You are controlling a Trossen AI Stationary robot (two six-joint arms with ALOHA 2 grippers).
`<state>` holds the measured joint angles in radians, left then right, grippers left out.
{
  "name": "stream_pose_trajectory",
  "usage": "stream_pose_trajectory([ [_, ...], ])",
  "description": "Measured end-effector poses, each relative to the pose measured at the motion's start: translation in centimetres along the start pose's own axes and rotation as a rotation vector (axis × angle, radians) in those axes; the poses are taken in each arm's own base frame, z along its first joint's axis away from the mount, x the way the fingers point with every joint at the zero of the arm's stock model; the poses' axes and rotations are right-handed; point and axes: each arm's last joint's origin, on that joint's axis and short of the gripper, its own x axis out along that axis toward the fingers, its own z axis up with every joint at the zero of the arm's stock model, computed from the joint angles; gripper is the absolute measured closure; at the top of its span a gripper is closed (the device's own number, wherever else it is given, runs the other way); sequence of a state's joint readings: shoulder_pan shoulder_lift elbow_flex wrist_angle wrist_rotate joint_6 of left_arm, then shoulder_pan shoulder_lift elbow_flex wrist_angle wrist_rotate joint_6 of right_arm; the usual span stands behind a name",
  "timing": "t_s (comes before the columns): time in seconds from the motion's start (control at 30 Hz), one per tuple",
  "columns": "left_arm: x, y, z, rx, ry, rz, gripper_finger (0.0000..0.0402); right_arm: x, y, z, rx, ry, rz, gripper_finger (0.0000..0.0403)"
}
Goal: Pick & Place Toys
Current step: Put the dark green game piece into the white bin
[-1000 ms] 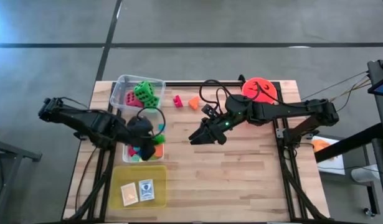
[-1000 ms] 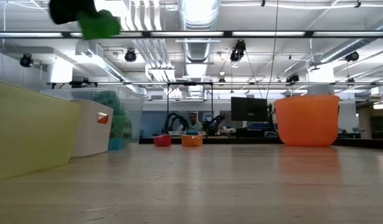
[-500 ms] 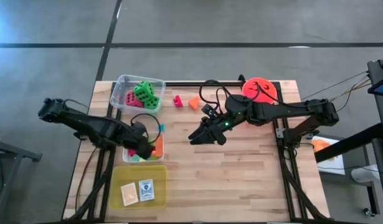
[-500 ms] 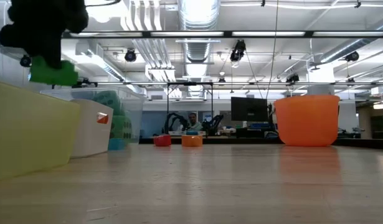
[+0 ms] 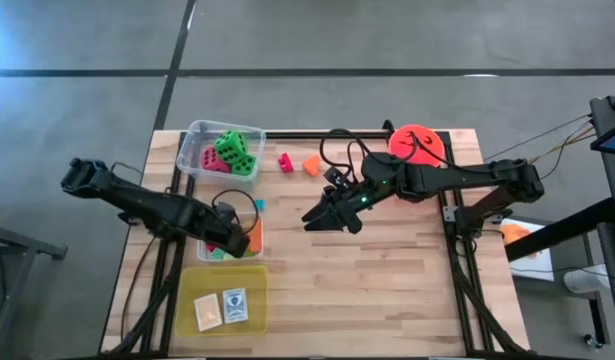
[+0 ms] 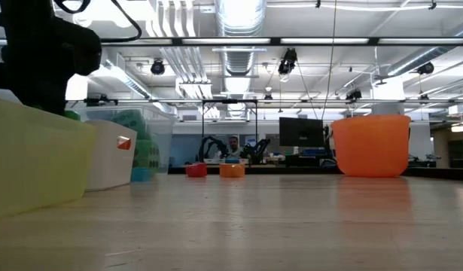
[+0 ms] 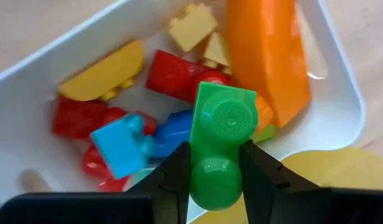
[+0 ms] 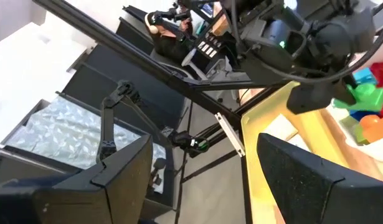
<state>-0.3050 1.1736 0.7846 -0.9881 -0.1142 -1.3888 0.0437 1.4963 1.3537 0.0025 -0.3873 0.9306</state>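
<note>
So the green block (image 7: pixel 221 140) is pinched between the left gripper's (image 7: pixel 213 180) fingers, hanging right over the white tub (image 7: pixel 340 93) at the left side of the table, which already holds an orange piece (image 7: pixel 266 56), yellow (image 7: pixel 104 71), red (image 7: pixel 175 73) and blue blocks (image 7: pixel 122 146). The dice (image 5: pixel 233 152) sit in the clear tub (image 5: pixel 192 140) farther back, and two cards (image 5: pixel 220 308) lie in the yellow tray (image 5: pixel 252 278) nearer. A pink block (image 5: pixel 285 162) and an orange block (image 5: pixel 311 166) lie loose on the table (image 5: pixel 387 290) at the far edge. The right gripper (image 5: pixel 325 220) hovers mid-table, fingers spread, holding nothing. The orange bucket (image 5: pixel 417 143) sits far right.
</note>
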Motion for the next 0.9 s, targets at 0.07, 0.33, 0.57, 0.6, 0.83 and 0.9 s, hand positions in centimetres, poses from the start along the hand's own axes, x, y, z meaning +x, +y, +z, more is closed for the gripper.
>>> stream_pose_trajectory([
  [0.07, 0.3, 0.0, -0.1, -0.001, 0.002, -0.006, 0.0309, 0.0, 0.0, 0.0, 0.0, -0.004, -0.003, 0.0121],
  [0.33, 1.2, 0.7, -0.2, -0.022, 0.007, 0.025, 0.0309, 0.0, 0.0, 0.0, 0.0, -0.012, -0.009, 0.0121],
  [0.57, 1.4, 0.8, -0.3, -0.023, 0.008, 0.032, 0.0309, 0.0, 0.0, 0.1, 0.0, -0.025, -0.018, 0.0121],
  [0.6, 1.4, 0.8, -0.3, -0.023, 0.008, 0.033, 0.0309, 0.0, -0.1, 0.1, 0.001, -0.026, -0.019, 0.0121],
  [0.83, 1.4, 0.8, -0.3, -0.023, 0.008, 0.033, 0.0309, 0.0, -0.1, 0.1, 0.001, -0.042, -0.031, 0.0121],
  [0.9, 1.4, 0.8, -0.3, -0.023, 0.008, 0.033, 0.0309, 0.0, -0.1, 0.1, 0.001, -0.041, -0.03, 0.0121],
])
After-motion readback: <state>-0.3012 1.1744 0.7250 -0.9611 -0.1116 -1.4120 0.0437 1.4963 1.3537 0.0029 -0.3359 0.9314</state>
